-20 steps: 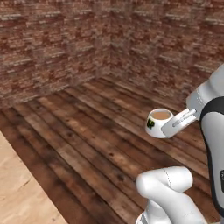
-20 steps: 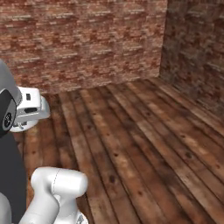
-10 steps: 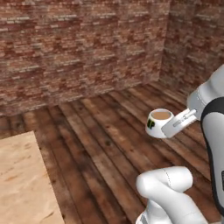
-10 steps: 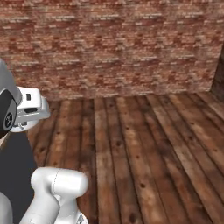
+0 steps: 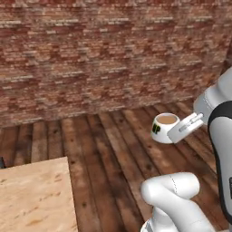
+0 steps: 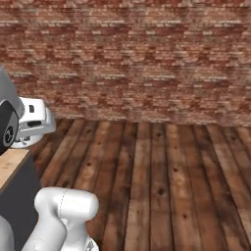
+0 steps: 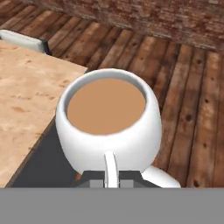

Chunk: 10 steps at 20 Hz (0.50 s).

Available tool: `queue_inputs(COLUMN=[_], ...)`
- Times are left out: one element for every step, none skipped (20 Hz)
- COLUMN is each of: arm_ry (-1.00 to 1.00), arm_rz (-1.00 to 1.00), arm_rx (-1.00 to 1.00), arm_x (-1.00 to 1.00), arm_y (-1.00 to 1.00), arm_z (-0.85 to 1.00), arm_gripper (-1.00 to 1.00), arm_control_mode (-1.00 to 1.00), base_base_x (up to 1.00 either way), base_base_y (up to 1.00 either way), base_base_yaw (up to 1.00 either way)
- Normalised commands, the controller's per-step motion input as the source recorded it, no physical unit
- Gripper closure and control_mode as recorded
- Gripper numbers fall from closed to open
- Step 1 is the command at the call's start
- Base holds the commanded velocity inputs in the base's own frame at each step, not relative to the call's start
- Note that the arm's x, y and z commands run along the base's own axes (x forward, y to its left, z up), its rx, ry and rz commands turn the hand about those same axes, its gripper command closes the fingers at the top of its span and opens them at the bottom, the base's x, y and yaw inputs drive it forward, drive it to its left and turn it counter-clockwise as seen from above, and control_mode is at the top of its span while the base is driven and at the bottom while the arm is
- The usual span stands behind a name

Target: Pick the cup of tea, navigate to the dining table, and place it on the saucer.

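Tea, light brown, fills the small rounded white mug (image 5: 165,127) nearly to its lip; this cup of tea hangs upright in the air above the dark wooden plank floor (image 5: 113,149), held out in front of the white arm. In the left base view a black patch shows on the mug's left side, but its yellow letters are too small to read. In the hand view the cup of tea (image 7: 109,124) sits close, and its thin white handle runs down into the gripper (image 7: 111,179), whose dark finger tips (image 7: 94,179) are closed on that handle with only a narrow slot between them. The lower part of the handle and most of the fingers are cut off by the bottom of that view, and the black patch is turned away there. In the left base view the gripper (image 5: 188,127) appears as a white block to the right of the mug, its jaws themselves hard to make out. In the right base view the mug is hidden behind the white hand at the left edge.

Below and to the left of the cup lies a light wood-grain tabletop (image 5: 34,199), cut off by the picture's edges; in the hand view its near corner (image 7: 26,100) reaches under the mug's left side, well beneath it. Beyond the floor stands a red-brown brick wall (image 6: 137,63).
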Motion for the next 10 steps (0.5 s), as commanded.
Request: queue_inputs(arm_ry=[0.00,0.00,0.00,0.00,0.00,0.00,0.00,0.00,0.00,0.00], arm_rz=[0.00,0.00,0.00,0.00,0.00,0.00,0.00,0.00,0.00,0.00], arm_rx=[0.00,0.00,0.00,0.00,0.00,0.00,0.00,0.00,0.00,0.00], arm_x=[0.00,0.00,0.00,0.00,0.00,0.00,0.00,0.00,0.00,0.00], arm_y=[0.00,0.00,0.00,0.00,0.00,0.00,0.00,0.00,0.00,0.00], arm_z=[0.00,0.00,0.00,0.00,0.00,0.00,0.00,0.00,0.00,0.00], arm_gripper=[1.00,1.00,1.00,1.00,1.00,1.00,1.00,1.00,1.00,1.00], arm_control_mode=[1.00,1.00,1.00,1.00,1.00,1.00,1.00,1.00,1.00,1.00], base_base_x=[1.00,1.00,1.00,1.00,1.00,1.00,1.00,1.00,1.00,1.00], base_base_y=[0.00,0.00,0.00,0.00,0.00,0.00,0.00,0.00,0.00,0.00], base_base_yaw=[0.39,0.40,0.42,0.43,0.43,0.43,0.43,0.43,0.43,0.43])
